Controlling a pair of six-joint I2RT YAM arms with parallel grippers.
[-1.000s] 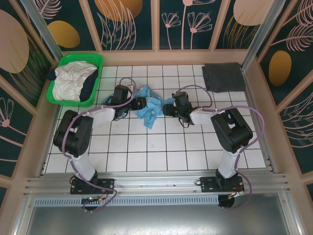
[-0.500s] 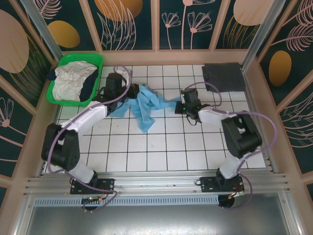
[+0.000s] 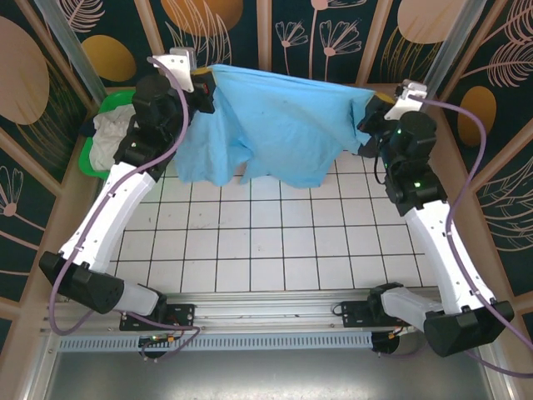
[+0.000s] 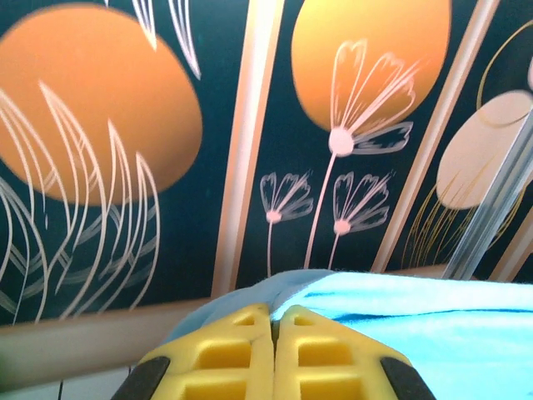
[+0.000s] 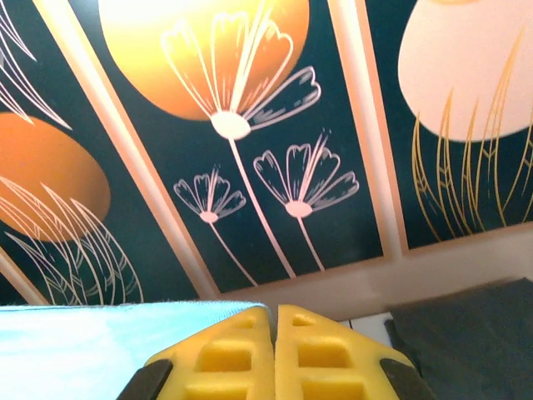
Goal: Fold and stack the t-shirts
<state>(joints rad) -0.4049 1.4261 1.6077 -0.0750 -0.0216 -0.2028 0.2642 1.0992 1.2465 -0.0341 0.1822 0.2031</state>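
Note:
A light blue t-shirt [image 3: 266, 125] hangs spread out in the air above the back of the table, its top edge pulled taut between my two grippers. My left gripper [image 3: 204, 83] is shut on the shirt's left top corner. In the left wrist view, its yellow fingers [image 4: 273, 310] pinch blue cloth [image 4: 433, 325]. My right gripper [image 3: 371, 104] is shut on the right top corner, and the blue cloth [image 5: 83, 342] runs off to the left of its fingers [image 5: 274, 310]. A folded dark grey t-shirt [image 5: 466, 333] lies on the table at the back right.
A green basket [image 3: 93, 162] with white [image 3: 112, 137] and dark cloth in it stands at the back left, partly behind my left arm. The white tiled table [image 3: 266, 242] lies below the hanging shirt. Patterned walls enclose the table.
Both arms have risen from the table and moved apart. The blue shirt, a crumpled heap a second ago, is now lifted and stretched wide. Both grippers have shut on it.

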